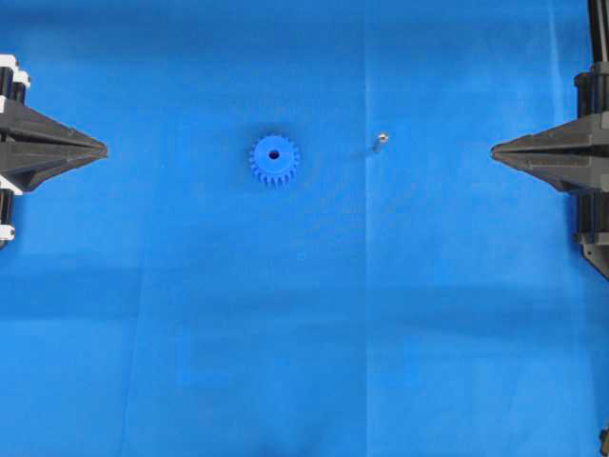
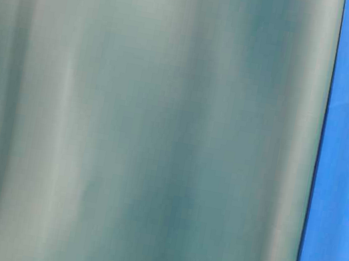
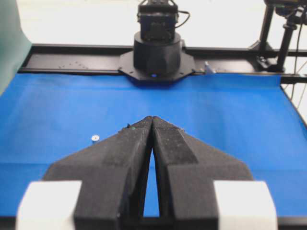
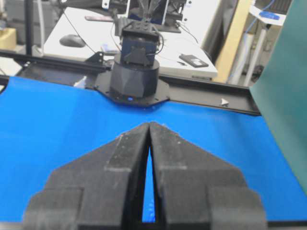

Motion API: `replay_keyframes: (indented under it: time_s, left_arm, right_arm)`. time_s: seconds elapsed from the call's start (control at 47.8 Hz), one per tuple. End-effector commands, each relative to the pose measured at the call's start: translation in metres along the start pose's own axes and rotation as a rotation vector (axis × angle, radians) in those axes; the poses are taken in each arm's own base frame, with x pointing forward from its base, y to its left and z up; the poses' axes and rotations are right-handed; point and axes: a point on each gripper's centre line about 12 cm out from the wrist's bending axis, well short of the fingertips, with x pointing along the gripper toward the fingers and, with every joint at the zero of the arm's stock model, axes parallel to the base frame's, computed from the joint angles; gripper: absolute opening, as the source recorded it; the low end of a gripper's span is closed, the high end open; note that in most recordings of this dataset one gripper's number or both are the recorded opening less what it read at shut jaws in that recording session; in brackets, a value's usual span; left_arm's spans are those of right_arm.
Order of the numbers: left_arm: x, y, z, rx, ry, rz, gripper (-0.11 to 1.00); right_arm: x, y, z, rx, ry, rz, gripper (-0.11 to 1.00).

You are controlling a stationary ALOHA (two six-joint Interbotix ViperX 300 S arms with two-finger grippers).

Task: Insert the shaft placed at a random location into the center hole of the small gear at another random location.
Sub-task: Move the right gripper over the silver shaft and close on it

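Overhead: small bright blue plastic gear [image 1: 275, 159] lies mid-bench, thin silvery metal shaft [image 1: 380, 139] standing at its 3 o'clock, apart. Looks light, stiff, slippery; I'd pinch mid-length. Wrist views: left gripper [image 3: 152, 120] and right gripper [image 4: 148, 125] both closed, empty.

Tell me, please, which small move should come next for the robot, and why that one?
Probably the right gripper should open and move toward the shaft. Both grippers, the left gripper too, are shut and hold nothing at the edges of the blue cloth. The shaft stands apart from the small gear, on its right, nearer the right gripper.
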Motion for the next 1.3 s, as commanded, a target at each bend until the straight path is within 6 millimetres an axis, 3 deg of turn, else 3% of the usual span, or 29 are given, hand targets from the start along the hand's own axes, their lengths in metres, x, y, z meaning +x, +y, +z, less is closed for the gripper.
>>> replay_keyframes:
  time_s: [0.0, 0.251, 0.502, 0.627, 0.857, 1.004, 1.276]
  left_arm:
    - [0.001, -0.001, 0.005, 0.009, -0.011, -0.003, 0.00]
    - [-0.004, -0.001, 0.007, 0.006, -0.009, -0.003, 0.00]
    - [-0.004, -0.001, 0.005, 0.004, -0.005, -0.003, 0.00]
    - [-0.004, -0.001, 0.005, 0.000, -0.006, -0.003, 0.00]
    - [-0.005, -0.001, 0.004, 0.000, -0.005, -0.003, 0.00]
    - [-0.005, 0.000, 0.004, 0.000, -0.003, -0.002, 0.00]
    - [-0.006, 0.000, 0.001, -0.001, 0.003, 0.001, 0.00]
  right_arm:
    - [0.002, 0.000, 0.003, -0.012, -0.003, 0.000, 0.00]
    - [0.006, -0.005, -0.005, -0.009, 0.031, -0.022, -0.06]
    - [0.016, -0.029, -0.032, 0.006, 0.122, -0.135, -0.01]
    - [0.025, -0.038, -0.051, 0.015, 0.173, -0.171, 0.18]
    - [0.040, -0.057, -0.098, 0.046, 0.261, -0.245, 0.79]
    - [0.051, -0.068, -0.131, 0.070, 0.317, -0.291, 0.68]
    - [0.068, -0.078, -0.181, 0.089, 0.402, -0.332, 0.68]
